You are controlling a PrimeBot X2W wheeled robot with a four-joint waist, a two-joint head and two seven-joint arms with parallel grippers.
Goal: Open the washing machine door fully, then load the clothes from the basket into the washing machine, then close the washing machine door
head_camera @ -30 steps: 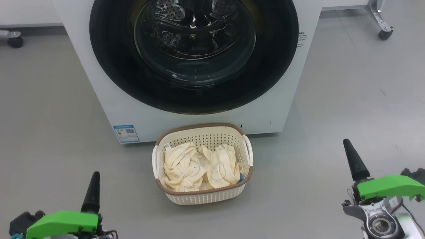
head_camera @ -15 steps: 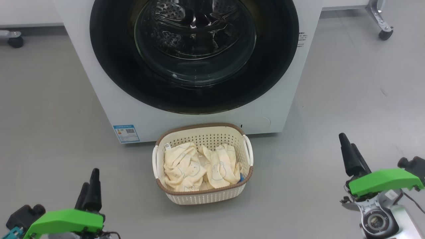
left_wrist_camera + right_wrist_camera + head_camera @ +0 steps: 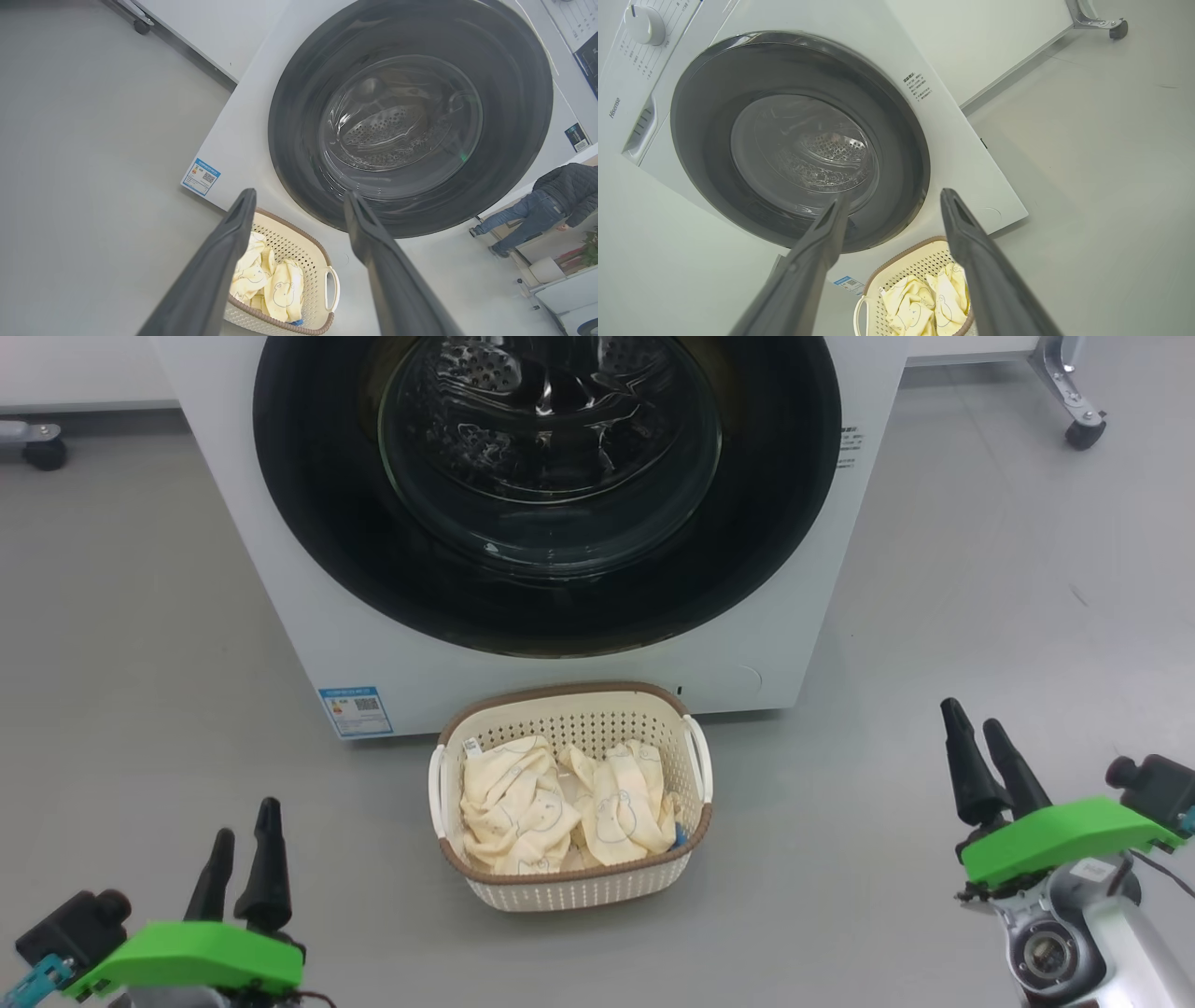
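Hovering low over the grey floor (image 3: 140,644), my left tool (image 3: 246,821) has its two long dark fingers spread, released, gripping nothing. My right tool (image 3: 971,714) hangs the same way on the other side: fingers parted, empty.

Between the two tools and well apart from both sits the small cream perforated plastic basket (image 3: 569,689), with a brown rim and white side handles. It stands on the floor, ahead of the left tool and off to its right, ahead of the right tool and off to its left. Inside lie the soft pale yellow cloth clothes (image 3: 523,803) with faint outlined cartoon prints, bunched in two heaps. A small blue piece (image 3: 679,838) peeks out at the corner nearer the right tool.

Further ahead of both tools, just beyond the basket, stands the big white front-loading washing machine (image 3: 308,616). The large round washing machine door (image 3: 308,523), a glossy black rim around a bulging clear glass centre, lies flush against the front, shut. Through the glass I can make out the perforated steel drum (image 3: 387,130). Both tools are well clear of the door.

A blue label sticker (image 3: 355,711) sits at the machine's base on the left tool's side. Looking along the left tool's fingers, I see a person (image 3: 551,200) in a dark jacket and jeans far off past the machine. Along the right tool's fingers, a round white dial (image 3: 642,23) shows at the machine's top.
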